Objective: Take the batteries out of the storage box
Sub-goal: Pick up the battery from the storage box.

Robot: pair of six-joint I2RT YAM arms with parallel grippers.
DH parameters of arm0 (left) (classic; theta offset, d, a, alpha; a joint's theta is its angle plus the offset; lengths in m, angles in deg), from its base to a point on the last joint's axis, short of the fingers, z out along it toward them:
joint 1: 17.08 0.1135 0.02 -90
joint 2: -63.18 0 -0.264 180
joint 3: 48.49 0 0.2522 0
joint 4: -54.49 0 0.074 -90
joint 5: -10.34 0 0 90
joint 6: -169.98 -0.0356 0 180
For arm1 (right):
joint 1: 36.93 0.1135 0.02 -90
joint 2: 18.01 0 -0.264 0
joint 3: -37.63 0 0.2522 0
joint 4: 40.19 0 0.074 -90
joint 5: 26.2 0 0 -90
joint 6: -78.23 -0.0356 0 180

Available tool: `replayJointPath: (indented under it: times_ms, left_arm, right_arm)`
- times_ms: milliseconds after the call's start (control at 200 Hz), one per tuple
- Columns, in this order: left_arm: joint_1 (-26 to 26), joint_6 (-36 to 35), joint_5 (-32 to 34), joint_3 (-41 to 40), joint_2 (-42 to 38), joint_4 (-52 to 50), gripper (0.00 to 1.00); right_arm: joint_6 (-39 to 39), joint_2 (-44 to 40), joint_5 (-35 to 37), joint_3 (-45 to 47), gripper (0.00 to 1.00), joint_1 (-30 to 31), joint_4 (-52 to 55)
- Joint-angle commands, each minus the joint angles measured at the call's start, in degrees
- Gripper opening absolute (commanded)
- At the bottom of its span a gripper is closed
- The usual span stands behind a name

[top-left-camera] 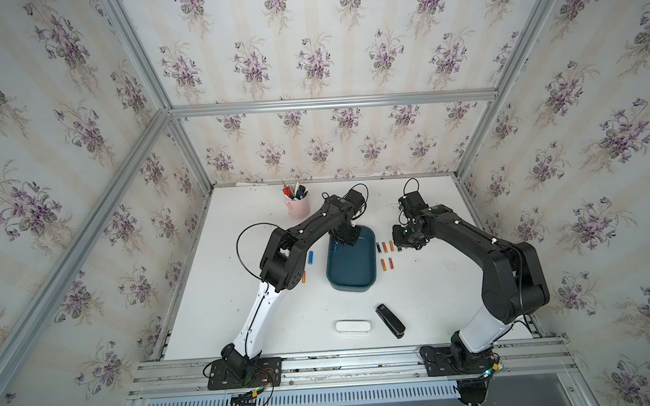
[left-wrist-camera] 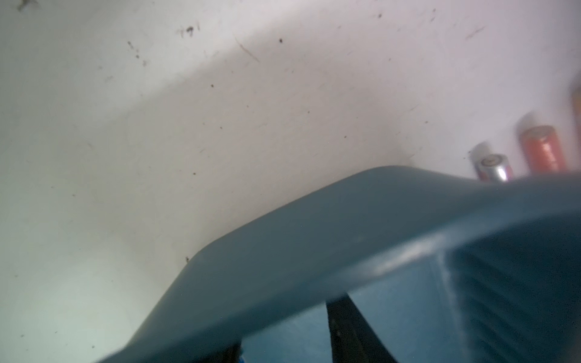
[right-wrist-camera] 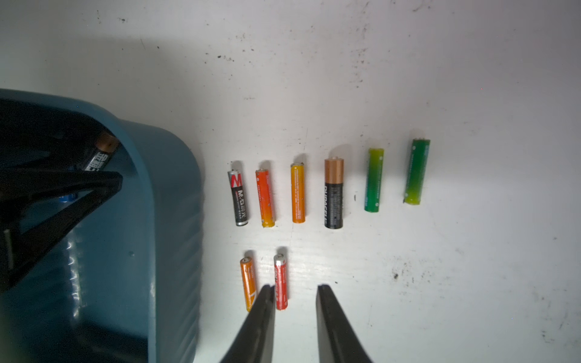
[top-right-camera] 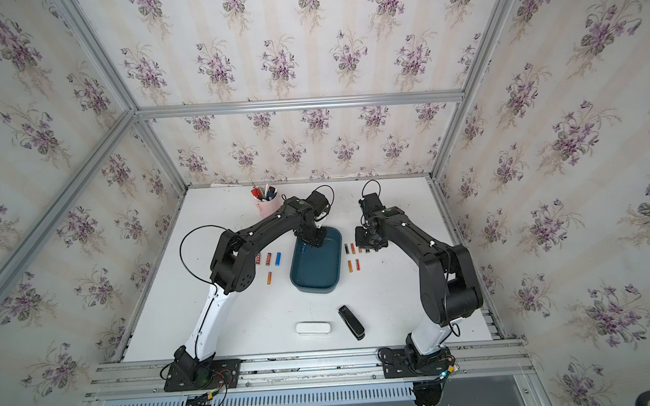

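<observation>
**Right gripper [right-wrist-camera: 295,287] idle up close, left gripper [top-left-camera: 338,243] at work in the storage box [right-wrist-camera: 169,204]**

Nearest my lens, the right fingertips stand slightly apart with nothing between them, hanging over the table [right-wrist-camera: 456,267]; one tip sits just beside a red battery [right-wrist-camera: 280,284], which lies next to an orange battery [right-wrist-camera: 248,283]; six more batteries [right-wrist-camera: 334,195] lie in a row beyond, all outside the box. Across the wall, the left fingers are closing on a black battery [right-wrist-camera: 96,157], its copper end slanted up near the rim; a blue battery [right-wrist-camera: 67,198] lies on the box floor below.

By my judgement, I should raise the left arm straight until the battery clears the rim and only then swing out; a knock on the wall could slide the box into the nearby row; the right arm is best kept motionless so the red battery does not roll.

Hard to read: the left wrist view is smeared and shows mostly rim; the left gripper covers part of the floor, so I cannot count what remains inside; in a top view, further cells [top-right-camera: 268,258] lie on the box's other side, one partly under the left arm.
</observation>
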Motion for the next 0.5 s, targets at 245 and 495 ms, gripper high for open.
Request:
replayJointPath:
  times_ms: [245, 495]
  left_arm:
    - [-0.12, 0.20, 0.29, -0.41, 0.24, -0.87, 0.38]
    - [-0.22, 1.40, 0.75, 0.17, 2.29, -0.96, 0.32]
  right_arm:
    - [0.54, -0.34, -0.13, -0.11, 0.28, 0.01, 0.57]
    - [0.52, -1.53, -0.18, 1.36, 0.28, -0.06, 0.04]
